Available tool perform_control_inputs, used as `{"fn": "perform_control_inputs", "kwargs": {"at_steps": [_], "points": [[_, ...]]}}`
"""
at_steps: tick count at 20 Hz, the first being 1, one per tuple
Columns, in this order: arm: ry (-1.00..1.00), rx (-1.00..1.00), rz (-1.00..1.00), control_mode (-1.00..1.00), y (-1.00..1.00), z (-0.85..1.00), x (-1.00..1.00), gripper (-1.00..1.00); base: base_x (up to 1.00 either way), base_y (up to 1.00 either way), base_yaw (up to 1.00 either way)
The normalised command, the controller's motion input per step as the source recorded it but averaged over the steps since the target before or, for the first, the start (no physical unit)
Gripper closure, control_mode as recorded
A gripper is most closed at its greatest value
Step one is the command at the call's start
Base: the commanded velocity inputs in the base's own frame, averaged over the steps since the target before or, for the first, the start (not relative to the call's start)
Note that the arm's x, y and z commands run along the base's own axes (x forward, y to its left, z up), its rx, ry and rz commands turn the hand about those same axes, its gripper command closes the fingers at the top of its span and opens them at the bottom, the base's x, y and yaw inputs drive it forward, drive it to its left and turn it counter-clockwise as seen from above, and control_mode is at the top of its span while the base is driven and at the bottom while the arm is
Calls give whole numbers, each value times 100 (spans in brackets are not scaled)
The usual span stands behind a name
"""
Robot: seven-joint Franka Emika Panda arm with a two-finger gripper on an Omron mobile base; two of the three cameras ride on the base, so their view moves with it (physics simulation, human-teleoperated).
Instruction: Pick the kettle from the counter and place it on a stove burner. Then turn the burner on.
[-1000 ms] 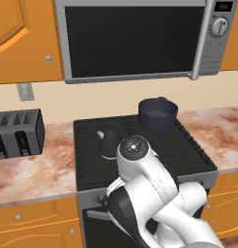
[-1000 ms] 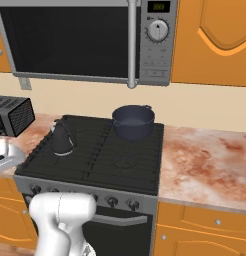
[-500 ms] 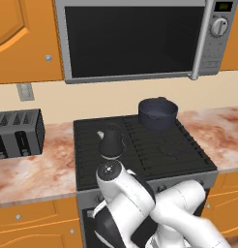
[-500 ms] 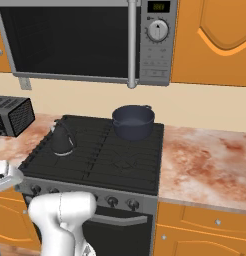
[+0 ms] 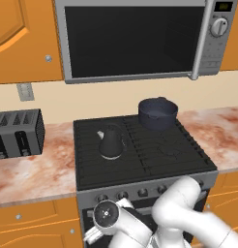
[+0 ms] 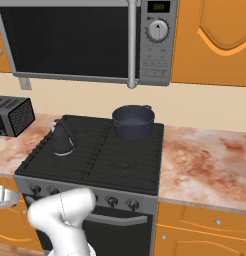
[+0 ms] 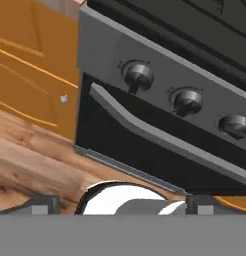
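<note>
One kettle (image 5: 111,143) upright on the front-left stove burner (image 5: 107,161), spout toward the toaster (image 5: 17,133), well apart from the blue pot (image 5: 157,114): placing apparently done, knob turn pending. Gripper (image 7: 120,204) low before the oven front, facing the leftmost knob (image 7: 137,76); fingertips wide apart, holding nothing, probably touching nothing.

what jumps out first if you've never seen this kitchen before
The black kettle sits on the stove's front-left burner, with a dark-blue pot on the back-right one. Above hangs a big microwave. The white arm bends low before the silver stove knobs.
</note>
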Motion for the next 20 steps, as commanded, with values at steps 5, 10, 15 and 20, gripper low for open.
{"fn": "perform_control_inputs", "kwargs": {"at_steps": [5,10,15,20], "points": [[-72,24,0,-100,-5,-61,-18,-100,0,0,0],[-70,42,0,-100,-21,-45,-15,-100,0,0,0],[-31,31,0,-100,-10,-11,-1,-100,0,0,0],[0,0,0,-100,0,0,10,-100,0,0,0]]}}
